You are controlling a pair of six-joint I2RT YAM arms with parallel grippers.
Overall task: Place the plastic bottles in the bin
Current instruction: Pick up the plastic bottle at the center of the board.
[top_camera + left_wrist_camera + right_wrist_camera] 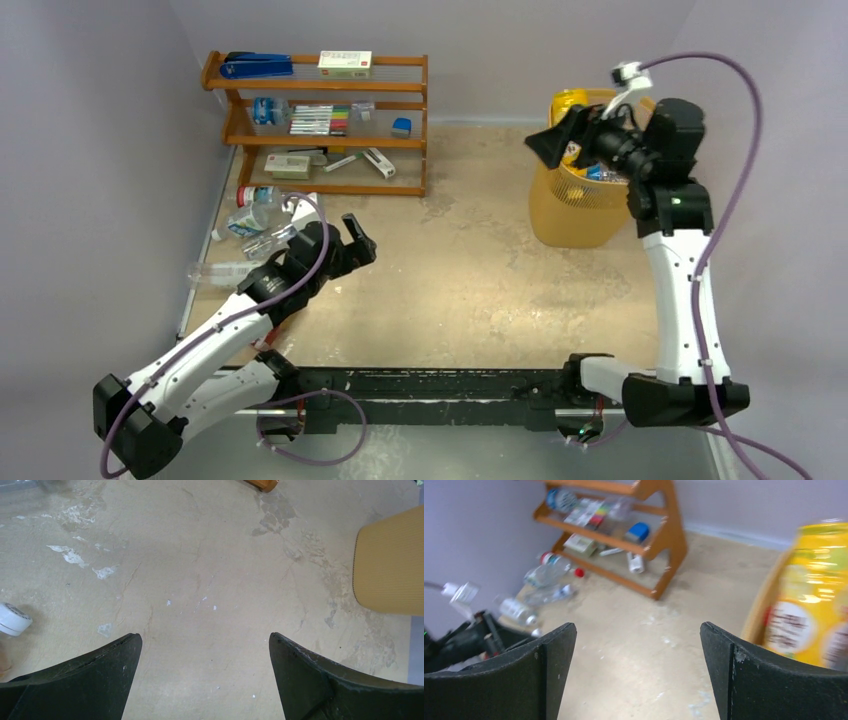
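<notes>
The yellow-orange bin [578,205] stands at the far right. It holds a yellow packet [568,101] at its back rim and bottles [601,172] inside. My right gripper [552,136] hovers over the bin's left rim, open and empty [638,626]. In its wrist view the yellow packet [815,595] is blurred, just right of the fingers. Several clear bottles [252,220] lie at the far left below the shelf and show in the right wrist view [547,572]. My left gripper [361,240] is open and empty over bare floor [205,637], right of those bottles. The bin's wall [391,562] shows at right.
A brown wooden shelf rack [318,120] with markers, boxes and a stapler stands at the back left; its foot [262,484] shows in the left wrist view. A white round object [13,618] lies at the left edge. Purple walls close the left, back and right.
</notes>
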